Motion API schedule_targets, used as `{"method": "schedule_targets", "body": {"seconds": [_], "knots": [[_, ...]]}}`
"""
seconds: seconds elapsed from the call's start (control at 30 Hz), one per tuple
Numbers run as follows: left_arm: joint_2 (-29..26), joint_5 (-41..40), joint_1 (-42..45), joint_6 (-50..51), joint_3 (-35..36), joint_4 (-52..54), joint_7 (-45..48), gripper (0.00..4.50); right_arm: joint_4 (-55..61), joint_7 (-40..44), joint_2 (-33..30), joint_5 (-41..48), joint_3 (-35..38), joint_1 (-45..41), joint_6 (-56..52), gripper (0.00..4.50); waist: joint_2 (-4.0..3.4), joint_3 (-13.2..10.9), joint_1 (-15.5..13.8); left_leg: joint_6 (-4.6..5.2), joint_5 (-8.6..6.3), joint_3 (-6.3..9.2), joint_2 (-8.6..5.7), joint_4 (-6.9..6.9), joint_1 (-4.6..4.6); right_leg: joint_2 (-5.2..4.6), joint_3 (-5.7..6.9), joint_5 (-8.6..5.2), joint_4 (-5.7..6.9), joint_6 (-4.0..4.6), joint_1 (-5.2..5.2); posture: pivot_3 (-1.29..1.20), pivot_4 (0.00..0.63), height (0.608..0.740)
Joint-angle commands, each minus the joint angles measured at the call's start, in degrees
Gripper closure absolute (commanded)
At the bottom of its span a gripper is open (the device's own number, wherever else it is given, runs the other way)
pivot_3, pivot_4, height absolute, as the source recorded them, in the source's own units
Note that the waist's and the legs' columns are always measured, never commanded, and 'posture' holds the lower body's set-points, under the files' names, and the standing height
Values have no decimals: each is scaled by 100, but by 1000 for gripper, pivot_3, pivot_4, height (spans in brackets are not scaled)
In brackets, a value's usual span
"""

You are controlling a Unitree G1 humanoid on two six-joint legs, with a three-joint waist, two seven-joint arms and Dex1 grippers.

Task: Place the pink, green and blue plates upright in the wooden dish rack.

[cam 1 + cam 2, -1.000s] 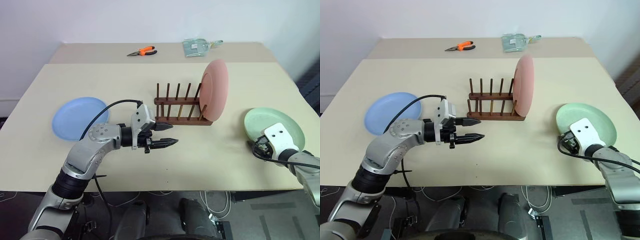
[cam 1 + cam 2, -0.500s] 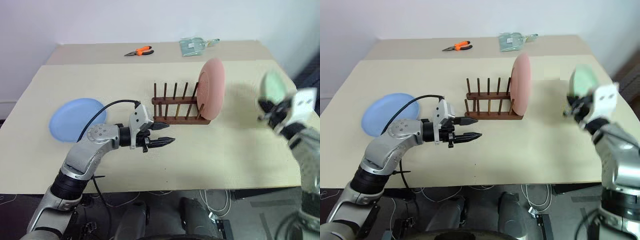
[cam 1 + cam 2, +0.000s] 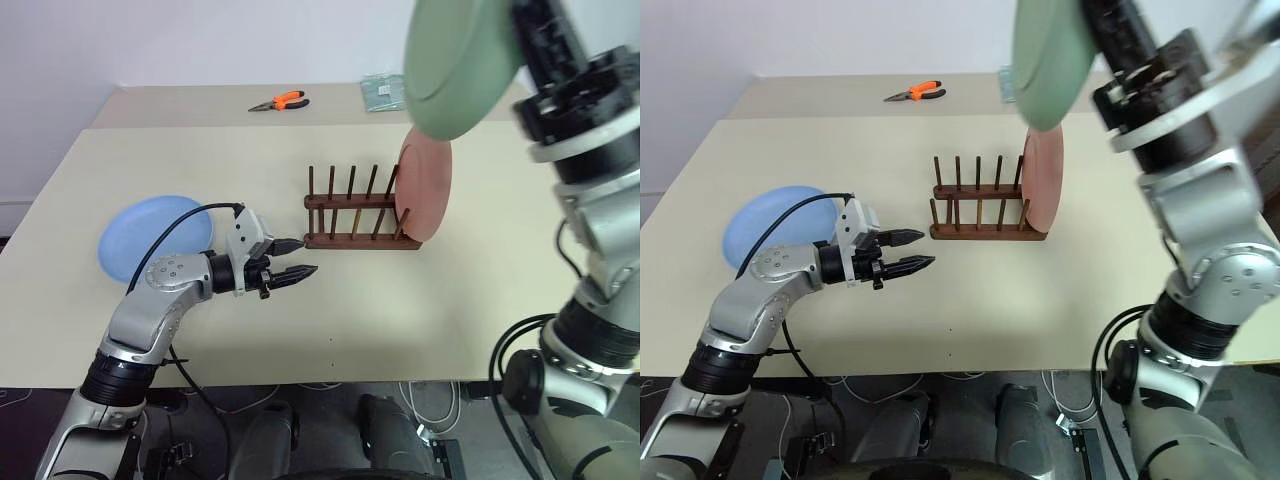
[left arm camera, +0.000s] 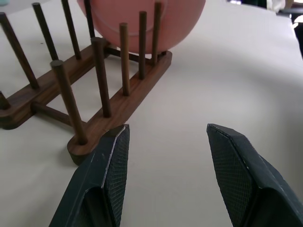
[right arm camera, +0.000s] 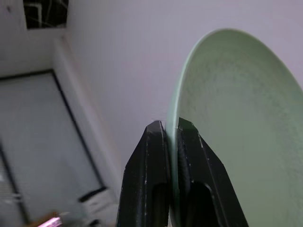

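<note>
Scene: pale table (image 3: 480,300) seen from above, with three plates and a small wooden rack (image 3: 352,240) near its middle.
Pink plate (image 3: 428,188): stands upright in the rack's rightmost slot.
Blue plate (image 3: 152,235): lies flat on the table at the left, well apart from the rack.
Green plate (image 3: 458,62): held high in the air above and a little right of the rack, tilted on edge.
Right gripper (image 5: 173,137): fingers pressed together on the green plate's rim, pinching it.
Left gripper (image 3: 295,257): fingers spread and holding nothing, hovering low over the table just left of the rack, between it and the blue plate.
Far edge: orange pliers (image 3: 282,101) and a clear packet (image 3: 385,92), both away from the work.
Step in hand: likely carrying the green plate to the rack.
Doing it well: turn the plate parallel to the pink one, line its lower rim up with the free slot just left of the pink plate, lower it straight between the pegs, and let go only once it rests on both rails.
</note>
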State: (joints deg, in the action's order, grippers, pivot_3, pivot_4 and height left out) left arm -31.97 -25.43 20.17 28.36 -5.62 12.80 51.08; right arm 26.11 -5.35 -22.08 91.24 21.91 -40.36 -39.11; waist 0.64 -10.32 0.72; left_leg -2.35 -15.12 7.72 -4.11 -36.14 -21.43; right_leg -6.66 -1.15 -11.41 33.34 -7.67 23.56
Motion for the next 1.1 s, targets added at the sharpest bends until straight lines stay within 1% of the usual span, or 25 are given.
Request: {"method": "schedule_targets", "body": {"seconds": [0.03, 0.17, 0.43, 0.6, 0.67, 0.73, 0.77, 0.8, 0.87, 0.93, 0.97, 1.0, 1.03, 1.07, 1.1], "knots": [[11, -189, -29, 32, 187, 329, -7, 1848, 6, -468, 254, -117, -477, 99, 133, 4430, 0, 0, -7, 0, 0, 0, -1, -1, 0, 0, 0, 0, 0, 0, 1, 0, 150, 740], [-2, -204, -44, 73, 173, 387, -44, 1848, -300, -704, 512, -552, -840, 241, 219, 4430, 0, 0, 0, 0, 0, -3, -3, -1, 2, 1, 0, 0, 1, 0, 0, 0, 150, 740], [-34, -236, -23, 190, 186, 503, -98, 1848, -783, -738, 658, -923, -947, 287, 196, 4430, -1, 0, 11, -1, 0, -5, -2, 2, 2, 7, -1, 7, 4, -11, 6, 0, 150, 740], [-14, -263, 29, 302, 175, 524, -144, 1848, -1327, -781, 708, -1215, -1031, 181, 52, 4430, -2, 0, 18, -1, 0, -5, -2, 3, 3, 8, -2, 6, 5, -10, 5, 0, 150, 740], [-10, -268, 45, 338, 178, 520, -162, 1848, -1499, -727, 694, -1433, -1045, 101, 46, 3762, -3, 0, 19, -1, 0, -5, -2, 2, 3, 9, -2, 6, 5, -10, 6, 0, 150, 740], [-4, -362, 54, 528, 223, 517, -210, 1848, -1524, -485, 527, -1949, -1130, -27, 140, 3043, -4, -1, 21, -1, 1, -6, -2, 3, 2, 9, -2, 6, 5, -10, 6, 0, 150, 740], [-1, -382, 62, 570, 257, 508, -236, 1848, -1488, -338, 429, -2213, -1189, -92, 186, 2521, -6, -2, 21, 0, 0, -6, -2, 2, 2, 9, -2, 7, 5, -11, 6, 0, 150, 740], [16, -415, 80, 628, 329, 481, -311, 1604, -1408, -119, 272, -2543, -1283, -155, 245, 1981, -7, -3, 19, 0, 0, -8, -2, 2, 1, 9, -3, 7, 5, -11, 7, 0, 150, 740], [29, -408, 99, 616, 498, 426, -478, 985, -1240, 355, -129, -3263, -1493, -265, 407, 1962, -7, -3, 15, 0, 0, -8, -2, 1, 1, 9, -2, 7, 4, -12, 7, 0, 150, 740], [32, -287, 115, 505, 691, 319, -711, 24, -1129, 782, -443, -3746, -1580, -359, 563, 1962, -5, -2, 14, 0, 0, -8, -2, 2, 0, 9, -1, 7, 4, -14, 7, 0, 150, 740], [39, -221, 126, 445, 779, 254, -827, 24, -1096, 945, -526, -3879, -1580, -397, 616, 1962, -5, -2, 14, -1, 0, -8, -2, 2, 1, 9, -1, 7, 3, -14, 7, 0, 150, 740], [44, -67, 159, 315, 959, 101, -1090, 2, -997, 1225, -693, -4064, -1626, -464, 688, 1760, -4, -2, 15, -1, 1, -8, -2, 3, 1, 9, -1, 7, 3, -15, 7, 0, 150, 740], [49, 42, 181, 223, 1082, -5, -1273, 0, -929, 1433, -801, -4210, -1657, -509, 738, 1443, -5, -2, 21, -1, 0, -8, -1, 2, 3, 10, -1, 7, 4, -15, 5, 0, 150, 740], [65, 134, 261, 257, 1423, -245, -1721, 0, -758, 1806, -983, -4406, -1821, -570, 791, 1110, -5, -2, 28, -1, 0, -9, -1, 4, 3, 10, -1, 7, 3, -15, 7, 0, 150, 740], [81, 218, 331, 248, 1728, -441, -2121, 0, -608, 2139, -1129, -4607, -2007, -601, 832, 594, -6, -3, 34, -1, 0, -9, 0, 3, 4, 11, -1, 7, 4, -16, 7, 0, 150, 740]]}}
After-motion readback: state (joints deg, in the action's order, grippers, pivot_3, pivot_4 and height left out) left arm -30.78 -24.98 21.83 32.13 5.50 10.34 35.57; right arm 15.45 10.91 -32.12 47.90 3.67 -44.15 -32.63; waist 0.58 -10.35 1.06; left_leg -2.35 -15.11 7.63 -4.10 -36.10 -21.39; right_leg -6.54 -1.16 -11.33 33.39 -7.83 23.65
